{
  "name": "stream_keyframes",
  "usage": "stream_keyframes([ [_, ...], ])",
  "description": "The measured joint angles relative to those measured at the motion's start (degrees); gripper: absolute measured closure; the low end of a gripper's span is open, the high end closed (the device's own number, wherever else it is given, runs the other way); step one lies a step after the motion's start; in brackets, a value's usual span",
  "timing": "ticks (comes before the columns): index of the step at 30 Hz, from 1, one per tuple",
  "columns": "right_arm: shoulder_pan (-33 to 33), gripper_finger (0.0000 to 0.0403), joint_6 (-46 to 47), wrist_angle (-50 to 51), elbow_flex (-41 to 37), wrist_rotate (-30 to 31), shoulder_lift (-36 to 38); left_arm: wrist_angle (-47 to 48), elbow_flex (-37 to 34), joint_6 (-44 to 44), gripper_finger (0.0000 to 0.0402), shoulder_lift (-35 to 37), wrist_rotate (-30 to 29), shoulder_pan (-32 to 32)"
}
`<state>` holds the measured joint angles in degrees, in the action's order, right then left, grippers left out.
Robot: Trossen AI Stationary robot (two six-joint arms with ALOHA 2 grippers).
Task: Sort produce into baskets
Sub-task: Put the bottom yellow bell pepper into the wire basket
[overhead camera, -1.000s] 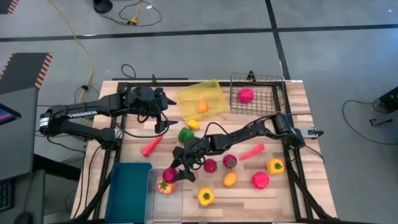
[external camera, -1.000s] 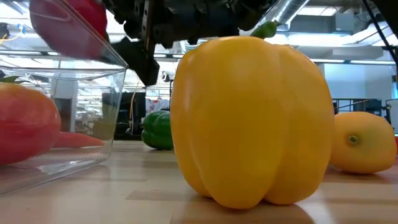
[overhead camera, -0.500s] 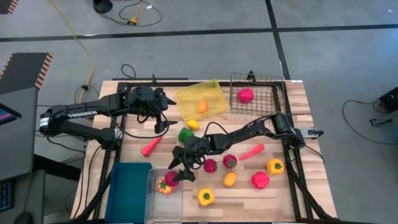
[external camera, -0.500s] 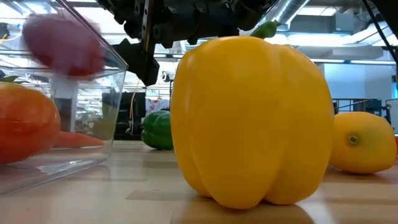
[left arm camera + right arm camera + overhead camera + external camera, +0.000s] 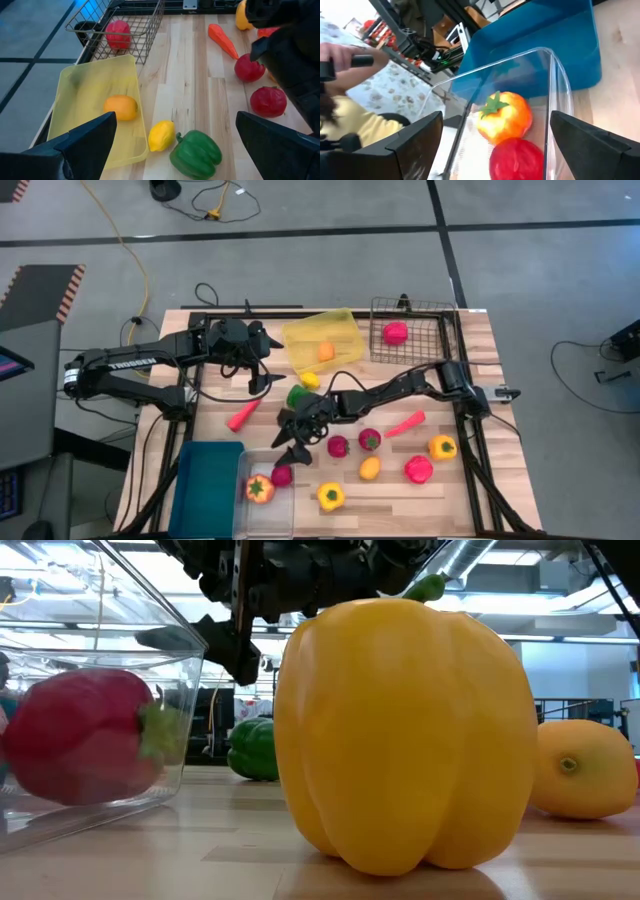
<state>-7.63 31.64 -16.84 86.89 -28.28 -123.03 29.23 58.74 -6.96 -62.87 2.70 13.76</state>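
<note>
A red piece of produce that was at the right gripper a second ago is now lying inside the clear bin, beside an orange-red tomato-like piece. It is probably a tomato, though the view leaves that unsure. The right gripper is hovering just beyond the bin's far rim, its fingers spread wide and gripping nothing. Farther off, the left gripper is waiting near the yellow tray, fingers wide apart and empty, over a lemon and green pepper.
</note>
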Motion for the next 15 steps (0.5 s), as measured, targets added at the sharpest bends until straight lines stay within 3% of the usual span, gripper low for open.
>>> stream_keyframes([
  [9,1.04,0.0009,-1.53,2.32,0.04,-3.33,4.65,-0.02,0.0,-0.52,0.0003,0.0,-0.06,0.0],
  [15,0.46,0.0009,-7.05,15.61,0.04,-2.22,11.02,-0.02,0.0,-0.52,0.0003,0.0,-0.05,-0.02],
])
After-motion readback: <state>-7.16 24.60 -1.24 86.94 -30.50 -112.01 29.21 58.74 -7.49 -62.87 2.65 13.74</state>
